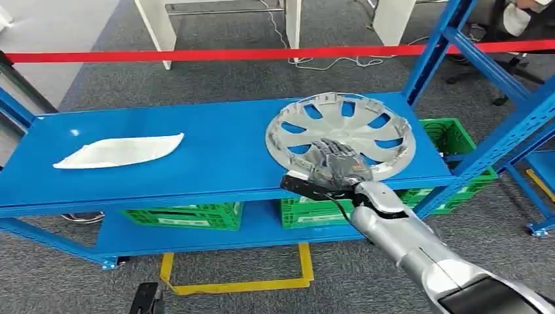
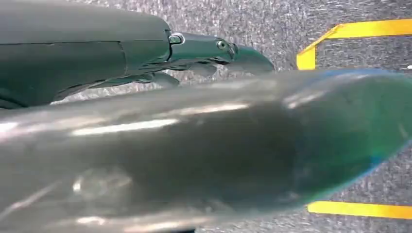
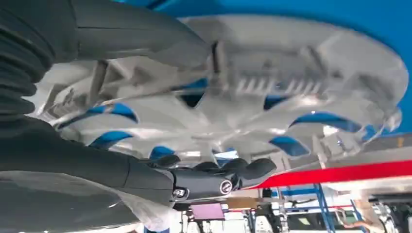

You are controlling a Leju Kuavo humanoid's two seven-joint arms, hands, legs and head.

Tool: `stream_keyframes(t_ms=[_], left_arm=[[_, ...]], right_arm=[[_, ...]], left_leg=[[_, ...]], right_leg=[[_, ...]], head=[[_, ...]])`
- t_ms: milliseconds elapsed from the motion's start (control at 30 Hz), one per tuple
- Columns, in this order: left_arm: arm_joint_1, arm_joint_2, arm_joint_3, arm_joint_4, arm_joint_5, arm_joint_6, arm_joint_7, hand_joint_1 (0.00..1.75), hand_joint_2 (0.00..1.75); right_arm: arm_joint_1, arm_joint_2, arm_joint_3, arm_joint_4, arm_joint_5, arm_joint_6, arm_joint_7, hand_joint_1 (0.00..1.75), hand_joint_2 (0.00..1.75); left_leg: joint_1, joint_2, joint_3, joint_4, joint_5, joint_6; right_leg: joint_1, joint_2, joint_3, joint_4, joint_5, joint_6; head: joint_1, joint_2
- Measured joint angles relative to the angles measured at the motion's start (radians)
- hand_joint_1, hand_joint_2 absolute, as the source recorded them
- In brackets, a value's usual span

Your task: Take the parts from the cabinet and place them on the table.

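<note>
A silver hubcap [image 1: 340,127] lies hollow side up at the right end of the blue shelf top [image 1: 216,163]. My right hand [image 1: 334,167] grips its near rim, fingers laid on top and the thumb at the shelf edge. In the right wrist view the hubcap [image 3: 291,87] sits between the thick thumb [image 3: 141,34] and the dark fingers [image 3: 218,177]. A white curved part [image 1: 118,152] lies flat on the left half of the shelf. My left hand [image 2: 145,145] hangs over the grey floor with its fingers [image 2: 204,48] stretched out and nothing in them.
Green crates [image 1: 186,214] stand on the lower shelf, and another green crate [image 1: 458,140] sits behind the right end. Blue uprights [image 1: 435,59] rise at the right. A red tape [image 1: 262,53] crosses behind the rack. Yellow floor marking [image 1: 235,286] lies in front of it.
</note>
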Motion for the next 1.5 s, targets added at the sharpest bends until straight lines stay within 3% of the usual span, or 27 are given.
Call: stream_keyframes(t_ms=[33, 100, 133, 167, 267, 300, 333, 400, 567, 600, 633, 700, 733, 800, 867, 900, 933, 1000, 1067, 1133, 1200, 1233, 1267, 1333, 1400, 1467, 1500], left_arm=[[0.002, 0.000, 0.000, 0.000, 0.000, 0.000, 0.000, 0.00, 0.00], [0.004, 0.001, 0.001, 0.000, 0.003, 0.001, 0.000, 0.00, 0.00], [0.004, 0.001, 0.002, 0.000, 0.005, 0.001, 0.000, 0.00, 0.00], [0.002, 0.001, 0.002, 0.000, 0.005, 0.001, 0.000, 0.00, 0.00], [0.003, 0.001, 0.002, 0.000, 0.005, 0.001, 0.000, 0.00, 0.00], [0.004, 0.001, 0.002, 0.000, 0.005, 0.001, 0.000, 0.00, 0.00], [0.004, 0.001, 0.003, 0.000, 0.006, 0.002, 0.000, 0.00, 0.00], [0.004, 0.001, 0.003, 0.000, 0.006, 0.002, -0.001, 0.00, 0.00], [0.004, 0.001, 0.003, 0.000, 0.006, 0.002, -0.001, 0.00, 0.00], [0.004, 0.001, 0.003, 0.000, 0.006, 0.002, -0.001, 0.00, 0.00], [0.004, 0.003, 0.004, 0.000, 0.006, 0.003, -0.002, 0.00, 0.00], [0.003, 0.008, 0.005, 0.000, 0.007, 0.006, -0.004, 0.00, 0.00], [0.003, 0.008, 0.005, 0.000, 0.007, 0.006, -0.006, 0.00, 0.00], [0.004, 0.011, 0.006, 0.000, 0.008, 0.006, -0.009, 0.00, 0.00], [0.007, 0.014, 0.011, 0.000, 0.011, 0.008, -0.013, 0.00, 0.00], [0.007, 0.015, 0.013, 0.000, 0.013, 0.009, -0.015, 0.00, 0.00], [0.007, 0.016, 0.013, 0.000, 0.015, 0.009, -0.016, 0.00, 0.00], [0.007, 0.019, 0.014, 0.000, 0.018, 0.010, -0.018, 0.00, 0.00], [0.006, 0.019, 0.016, 0.000, 0.018, 0.012, -0.018, 0.00, 0.00], [0.009, 0.019, 0.018, 0.000, 0.018, 0.012, -0.018, 0.00, 0.00], [0.012, 0.022, 0.021, 0.000, 0.018, 0.013, -0.018, 0.00, 0.00], [0.011, 0.022, 0.021, 0.000, 0.018, 0.013, -0.018, 0.00, 0.00], [0.010, 0.022, 0.022, 0.000, 0.018, 0.013, -0.018, 0.00, 0.00], [0.012, 0.023, 0.023, 0.000, 0.018, 0.013, -0.018, 0.00, 0.00], [0.013, 0.024, 0.023, 0.000, 0.018, 0.014, -0.018, 0.00, 0.00], [0.014, 0.024, 0.024, 0.000, 0.019, 0.014, -0.018, 0.00, 0.00], [0.014, 0.024, 0.026, 0.000, 0.019, 0.014, -0.018, 0.00, 0.00]], right_arm=[[0.006, 0.000, -0.002, 0.003, 0.003, -0.001, 0.002, 0.00, 1.75], [0.016, 0.000, -0.008, 0.009, 0.008, -0.003, 0.002, 0.00, 1.75], [0.017, 0.000, -0.013, 0.011, 0.009, -0.004, 0.003, 0.00, 1.75], [0.016, 0.000, -0.016, 0.014, 0.009, -0.007, 0.004, 0.00, 1.75], [0.027, 0.000, -0.019, 0.024, 0.008, -0.009, 0.005, 0.00, 1.75], [0.034, 0.000, -0.024, 0.029, 0.005, -0.009, 0.004, 0.00, 1.75], [0.040, 0.000, -0.030, 0.032, 0.000, -0.009, 0.000, 0.00, 1.75], [0.042, 0.000, -0.045, 0.035, -0.008, -0.009, -0.011, 0.00, 1.75], [0.042, 0.000, -0.046, 0.035, -0.009, -0.009, -0.012, 0.00, 1.75], [0.042, 0.000, -0.050, 0.035, -0.011, -0.008, -0.014, 0.00, 1.75], [0.042, 0.000, -0.062, 0.042, -0.018, 0.006, -0.032, 0.00, 1.75], [0.037, 0.000, -0.077, 0.058, -0.030, 0.026, -0.038, 0.00, 1.75], [0.034, 0.000, -0.081, 0.062, -0.032, 0.034, -0.039, 0.00, 1.75], [0.026, 0.000, -0.087, 0.076, -0.035, 0.047, -0.045, 0.00, 1.75], [0.025, 0.000, -0.092, 0.090, -0.042, 0.053, -0.047, 0.00, 1.75], [0.024, 0.000, -0.094, 0.095, -0.044, 0.054, -0.048, 0.00, 1.75], [0.023, 0.000, -0.097, 0.098, -0.051, 0.054, -0.050, 0.00, 1.75], [0.022, 0.000, -0.111, 0.101, -0.075, 0.053, -0.054, 0.00, 1.75], [0.023, -0.001, -0.130, 0.103, -0.093, 0.056, -0.059, 0.00, 1.75], [0.025, -0.003, -0.143, 0.105, -0.100, 0.058, -0.060, 0.00, 1.75], [0.028, -0.007, -0.152, 0.109, -0.102, 0.058, -0.062, 0.00, 1.75], [0.029, -0.010, -0.156, 0.111, -0.103, 0.058, -0.062, 0.59, 1.75], [0.030, -0.012, -0.159, 0.112, -0.103, 0.059, -0.063, 1.75, 1.75], [0.033, -0.013, -0.161, 0.117, -0.103, 0.061, -0.063, 1.75, 1.75], [0.037, -0.015, -0.162, 0.120, -0.103, 0.062, -0.064, 1.75, 1.75], [0.033, -0.022, -0.167, 0.123, -0.103, 0.068, -0.066, 1.75, 1.75], [0.030, -0.023, -0.167, 0.123, -0.104, 0.073, -0.068, 1.75, 1.75]], left_leg=[[-0.001, -0.001, -0.003, 0.001, -0.001, 0.001], [0.001, -0.001, 0.000, -0.009, 0.005, 0.016], [0.004, 0.000, 0.005, -0.016, 0.009, 0.022], [0.005, 0.000, 0.005, -0.016, 0.009, 0.028], [0.003, 0.001, 0.004, -0.015, 0.007, 0.032], [0.003, 0.001, 0.004, -0.015, 0.007, 0.032], [0.003, 0.001, 0.004, -0.015, 0.007, 0.032], [0.004, 0.000, 0.006, -0.012, 0.005, 0.030], [0.004, 0.000, 0.006, -0.011, 0.004, 0.029], [0.004, 0.000, 0.007, -0.009, 0.002, 0.026], [-0.003, 0.000, 0.000, 0.000, -0.002, 0.015], [0.001, 0.000, 0.004, 0.006, -0.012, 0.000], [0.001, 0.001, -0.007, 0.039, -0.037, -0.007], [0.005, 0.001, -0.073, 0.192, -0.113, -0.014], [0.006, 0.001, -0.121, 0.306, -0.148, -0.017], [0.007, 0.001, -0.116, 0.299, -0.132, -0.017], [0.009, 0.001, -0.090, 0.247, -0.094, -0.015], [0.012, 0.001, -0.002, 0.077, -0.013, -0.012], [0.009, 0.000, 0.031, 0.000, -0.025, -0.008], [0.007, 0.001, 0.027, 0.005, -0.022, 0.000], [0.012, 0.004, 0.031, -0.008, -0.014, 0.018], [0.011, 0.006, 0.031, -0.008, -0.012, 0.023], [0.011, 0.006, 0.029, -0.008, -0.011, 0.029], [0.008, 0.008, 0.025, -0.008, -0.010, 0.032], [0.005, 0.008, 0.025, -0.007, -0.010, 0.032], [0.002, 0.007, 0.028, -0.007, -0.010, 0.032], [0.001, 0.007, 0.031, -0.007, -0.010, 0.032]], right_leg=[[-0.001, -0.001, 0.000, -0.002, 0.001, 0.004], [-0.001, -0.003, 0.005, -0.008, 0.000, 0.019], [-0.003, -0.002, -0.009, 0.006, -0.015, 0.021], [-0.003, -0.003, -0.029, 0.049, -0.046, 0.023], [-0.003, -0.004, -0.135, 0.276, -0.141, 0.027], [-0.003, -0.004, -0.149, 0.300, -0.138, 0.028], [-0.003, -0.004, -0.138, 0.275, -0.112, 0.027], [-0.003, -0.005, -0.064, 0.124, -0.028, 0.024], [-0.003, -0.005, -0.056, 0.106, -0.020, 0.023], [-0.003, -0.007, -0.030, 0.057, 0.001, 0.023], [0.000, -0.005, 0.005, 0.001, -0.010, 0.015], [-0.003, -0.007, 0.014, -0.003, -0.006, -0.004], [-0.003, -0.008, 0.017, -0.003, -0.008, -0.009], [-0.003, -0.010, 0.018, -0.003, -0.009, -0.016], [-0.002, -0.010, 0.019, -0.003, -0.009, -0.016], [-0.002, -0.010, 0.020, -0.003, -0.008, -0.016], [-0.003, -0.009, 0.022, -0.002, -0.009, -0.016], [-0.003, -0.009, 0.028, -0.002, -0.010, -0.013], [0.006, -0.007, 0.022, 0.001, -0.012, -0.001], [0.003, -0.006, 0.023, -0.008, -0.004, 0.011], [0.001, -0.005, 0.017, -0.008, -0.009, 0.023], [0.000, -0.006, 0.005, 0.017, -0.031, 0.027], [0.000, -0.006, -0.020, 0.074, -0.066, 0.029], [0.000, -0.006, -0.098, 0.237, -0.137, 0.032], [0.000, -0.006, -0.126, 0.295, -0.143, 0.031], [0.001, -0.006, -0.071, 0.184, -0.067, 0.023], [0.003, -0.006, -0.017, 0.083, -0.020, 0.016]], head=[[0.001, 0.000], [0.000, 0.000], [0.001, 0.000], [0.005, 0.000], [0.006, 0.000], [0.005, 0.000], [0.006, 0.000], [0.005, 0.000], [0.006, 0.000], [0.006, 0.000], [0.003, 0.000], [0.005, 0.000], [-0.002, 0.000], [-0.002, 0.000], [-0.003, 0.000], [-0.003, 0.000], [-0.003, 0.000], [-0.003, 0.000], [-0.002, 0.000], [-0.002, 0.000], [-0.002, 0.000], [0.002, 0.000], [0.007, 0.000], [0.005, 0.000], [0.006, 0.000], [0.006, 0.000], [0.005, 0.000]])
